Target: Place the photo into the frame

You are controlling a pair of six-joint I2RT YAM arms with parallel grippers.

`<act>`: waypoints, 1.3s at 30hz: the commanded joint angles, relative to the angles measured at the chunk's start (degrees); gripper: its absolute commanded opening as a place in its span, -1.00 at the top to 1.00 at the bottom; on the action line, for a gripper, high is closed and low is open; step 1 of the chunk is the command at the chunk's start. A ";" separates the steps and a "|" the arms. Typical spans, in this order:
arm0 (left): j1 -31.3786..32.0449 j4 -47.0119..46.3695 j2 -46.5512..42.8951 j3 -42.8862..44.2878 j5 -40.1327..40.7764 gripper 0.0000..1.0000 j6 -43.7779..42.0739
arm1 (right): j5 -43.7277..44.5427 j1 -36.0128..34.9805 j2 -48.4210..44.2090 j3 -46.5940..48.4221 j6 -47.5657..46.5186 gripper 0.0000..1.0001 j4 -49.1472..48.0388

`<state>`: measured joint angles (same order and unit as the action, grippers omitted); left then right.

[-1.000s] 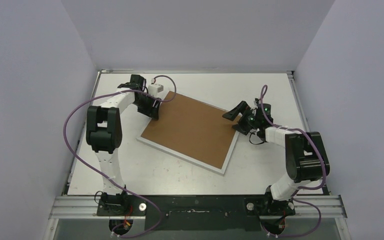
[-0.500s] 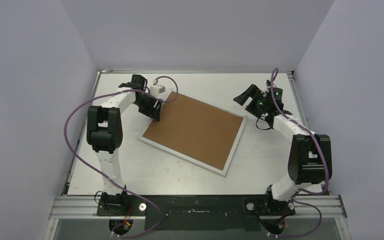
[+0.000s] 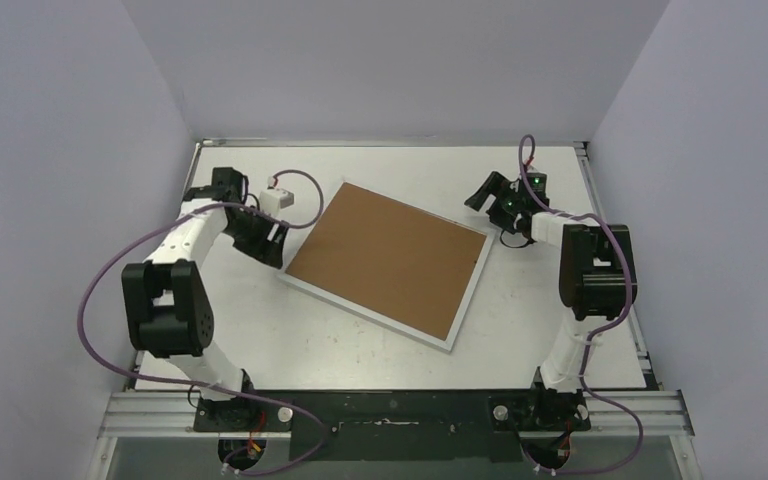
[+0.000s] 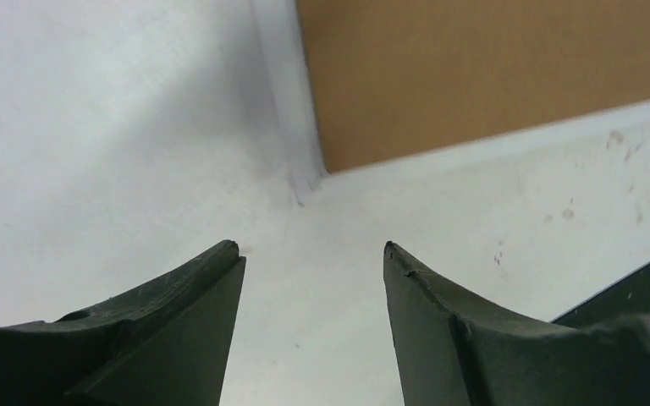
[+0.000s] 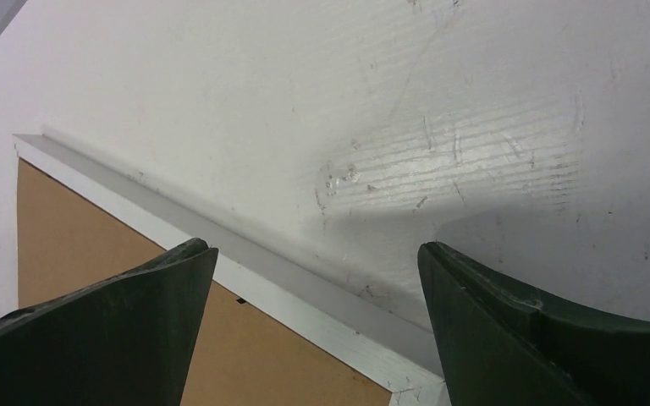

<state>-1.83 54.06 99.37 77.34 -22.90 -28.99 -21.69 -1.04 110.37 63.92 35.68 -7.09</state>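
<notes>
Fingers [image 4: 178,321] spread and empty on my left gripper [image 4: 313,249] and right gripper [image 5: 317,249]; nudging the frame's [image 3: 385,260] edge could skid it.

Frame [image 3: 390,260] face-down on white table [image 3: 530,330]

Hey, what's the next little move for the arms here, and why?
Probably keep both arms at the frame and shift it squarer. The frame lies brown back up, no photo showing loose, and the left gripper and right gripper both stand open, clear of it.
</notes>
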 commanded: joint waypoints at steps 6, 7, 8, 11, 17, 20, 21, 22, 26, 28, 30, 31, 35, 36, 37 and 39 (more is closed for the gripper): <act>13.50 -15.62 -8.62 -21.45 18.65 -0.21 -1.12 | -4.83 0.21 -1.93 -6.13 5.86 -0.91 -6.87; 14.75 -17.32 -8.14 -21.97 20.74 -0.22 -0.20 | -5.03 0.04 -2.78 -7.71 6.30 -0.91 -7.45; 15.44 -18.74 -7.43 -22.01 22.15 -0.22 0.76 | -5.27 -0.22 -3.83 -9.16 6.48 -0.91 -7.68; 15.87 -22.72 -5.47 -21.10 26.33 -0.22 3.61 | -5.45 -1.16 -6.68 -12.97 6.25 -0.92 -6.98; 15.05 -28.06 0.21 -15.92 29.75 -0.23 7.93 | -5.96 -4.00 -14.35 -23.17 7.66 -0.92 -6.62; 14.66 -28.32 5.18 -10.41 29.88 -0.23 9.20 | -5.90 -6.66 -18.36 -28.05 9.72 -0.92 -7.10; 14.54 -28.24 6.77 -8.37 29.92 -0.23 9.50 | -5.95 -7.55 -19.69 -29.54 10.68 -0.92 -7.40; 14.36 -28.22 8.35 -6.23 29.97 -0.23 9.67 | -5.81 -8.74 -20.92 -30.99 11.81 -0.92 -7.85; 13.20 -26.06 14.37 4.40 28.99 -0.22 11.07 | -5.98 -12.54 -25.45 -35.97 16.61 -0.92 -9.81; 11.96 -23.12 16.62 8.97 27.37 -0.22 12.19 | -5.84 -13.40 -27.89 -36.81 17.04 -0.92 -8.56; 10.09 -21.65 17.10 11.49 24.85 -0.21 13.02 | -5.24 -13.00 -30.08 -36.34 15.79 -0.90 -5.81; 8.55 -20.79 16.68 12.33 23.34 -0.20 13.30 | -4.72 -12.50 -30.98 -35.51 14.51 -0.90 -3.91; 3.88 -17.39 13.87 13.28 14.59 -0.21 15.07 | -5.01 -8.54 -32.20 -31.53 9.99 -0.89 1.05; 3.06 -16.14 13.16 13.28 12.45 -0.21 15.41 | -6.01 -6.95 -31.78 -30.64 9.12 -0.89 1.40; 2.47 -14.86 12.73 13.35 10.14 -0.20 15.90 | -7.19 -5.55 -31.22 -29.62 8.35 -0.90 1.50; 2.15 -12.01 12.22 13.46 5.23 -0.21 17.09 | -9.30 -3.80 -29.87 -27.16 7.28 -0.92 1.83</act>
<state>1.85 35.66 116.01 88.51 -5.61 -15.14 -27.55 -8.45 80.18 31.00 46.83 -6.44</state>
